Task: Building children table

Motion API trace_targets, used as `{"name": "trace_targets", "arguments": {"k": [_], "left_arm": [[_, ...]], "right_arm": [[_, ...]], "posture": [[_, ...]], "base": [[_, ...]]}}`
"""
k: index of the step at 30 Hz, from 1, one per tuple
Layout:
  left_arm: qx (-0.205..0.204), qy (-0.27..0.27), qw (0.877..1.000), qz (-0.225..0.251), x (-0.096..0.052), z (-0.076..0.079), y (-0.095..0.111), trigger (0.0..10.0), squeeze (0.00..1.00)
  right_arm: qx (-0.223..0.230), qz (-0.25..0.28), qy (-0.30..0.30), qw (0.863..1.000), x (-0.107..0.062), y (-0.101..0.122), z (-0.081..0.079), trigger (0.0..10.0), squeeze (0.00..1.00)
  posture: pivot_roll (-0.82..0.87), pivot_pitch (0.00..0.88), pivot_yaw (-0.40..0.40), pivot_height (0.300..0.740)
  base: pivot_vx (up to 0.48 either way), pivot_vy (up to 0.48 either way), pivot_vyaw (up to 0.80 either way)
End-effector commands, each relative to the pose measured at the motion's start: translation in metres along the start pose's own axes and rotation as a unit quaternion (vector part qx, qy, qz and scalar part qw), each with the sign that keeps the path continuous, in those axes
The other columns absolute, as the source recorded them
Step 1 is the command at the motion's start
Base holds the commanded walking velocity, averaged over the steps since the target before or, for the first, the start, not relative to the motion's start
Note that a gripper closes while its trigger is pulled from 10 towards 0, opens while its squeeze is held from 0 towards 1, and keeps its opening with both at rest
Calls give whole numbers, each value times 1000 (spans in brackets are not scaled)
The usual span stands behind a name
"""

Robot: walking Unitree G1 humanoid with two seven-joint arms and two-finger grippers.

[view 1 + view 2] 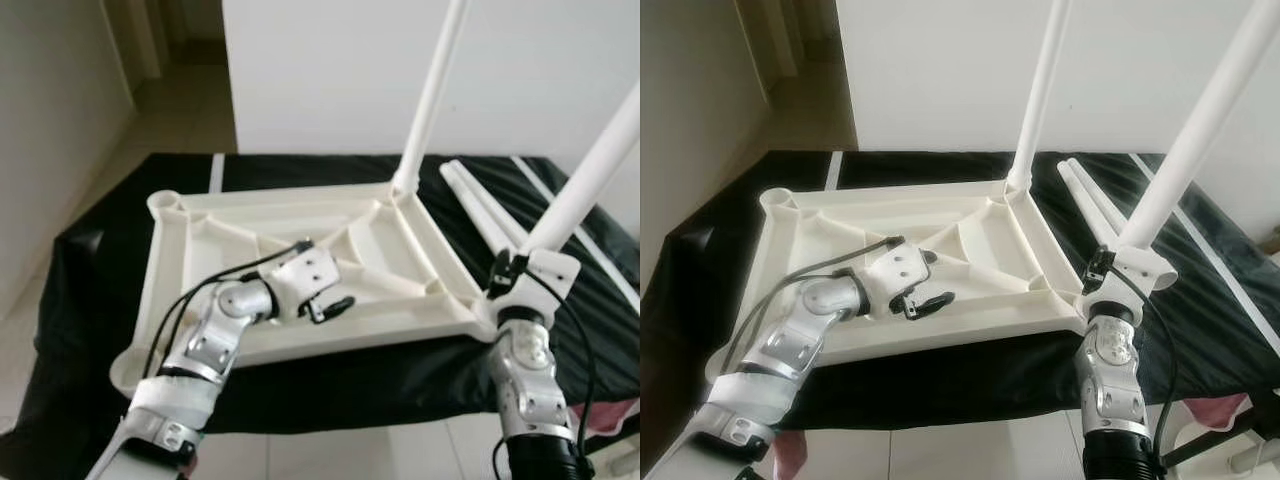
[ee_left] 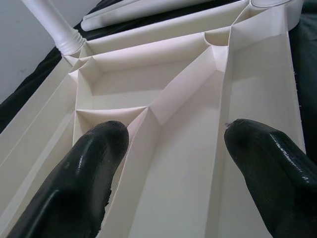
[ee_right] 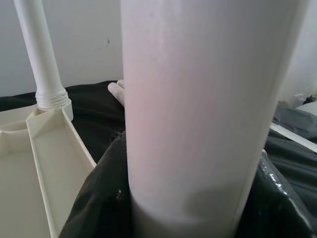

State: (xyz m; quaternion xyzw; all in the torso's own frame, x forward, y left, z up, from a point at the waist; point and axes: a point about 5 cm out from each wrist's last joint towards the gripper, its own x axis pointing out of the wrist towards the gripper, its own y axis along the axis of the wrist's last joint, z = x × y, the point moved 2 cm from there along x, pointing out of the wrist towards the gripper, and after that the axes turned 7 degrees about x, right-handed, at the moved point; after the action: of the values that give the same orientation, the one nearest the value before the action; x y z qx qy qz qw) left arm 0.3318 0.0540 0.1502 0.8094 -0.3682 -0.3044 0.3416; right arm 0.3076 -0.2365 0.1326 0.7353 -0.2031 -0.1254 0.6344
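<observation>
ribbed plastic tabletop (image 1: 300,215), round legs (image 1: 590,175)

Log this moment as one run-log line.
stage: leg fitting | right gripper: shut on white plastic table leg at near corner | left gripper: open above upturned white plastic tabletop

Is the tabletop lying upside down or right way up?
Upside down. The tabletop shows its ribbed underside facing up, and a leg stands upward from its far right corner socket.

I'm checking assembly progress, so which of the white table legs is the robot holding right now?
The near right-corner leg, slanting up from the right gripper clamped round its base. The far leg stands free; two legs lie on the black cloth.
</observation>
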Motion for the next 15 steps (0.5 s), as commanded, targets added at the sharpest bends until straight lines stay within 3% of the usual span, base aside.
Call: {"name": "trace_targets", "arguments": {"k": [1,7,9,12,15], "left_arm": [[-2,36,999,-7,-1,-4,-1,10000,0],[-1,34,999,-5,0,-3,-1,10000,0],[-1,33,999,-5,1,-3,0,10000,0],[0,32,999,-4,2,-2,1,10000,0],[-1,31,1000,-1,3,-1,2,10000,0]], "right_arm": [[-36,-125,-57,990,-19,-54,25,10000,0],[-30,-92,-182,979,-29,-49,29,10000,0],[-20,-105,-206,973,-30,-53,28,10000,0],[-2,-111,-220,969,-31,-54,23,10000,0],[9,-119,-198,973,-28,-56,11,10000,0]], "posture": [[18,0,3,740],[12,0,6,740],[18,0,1,740],[23,0,1,740],[24,0,-3,740]], "base": [[0,0,0],[0,0,0],[0,0,0],[0,0,0],[0,0,0]]}}
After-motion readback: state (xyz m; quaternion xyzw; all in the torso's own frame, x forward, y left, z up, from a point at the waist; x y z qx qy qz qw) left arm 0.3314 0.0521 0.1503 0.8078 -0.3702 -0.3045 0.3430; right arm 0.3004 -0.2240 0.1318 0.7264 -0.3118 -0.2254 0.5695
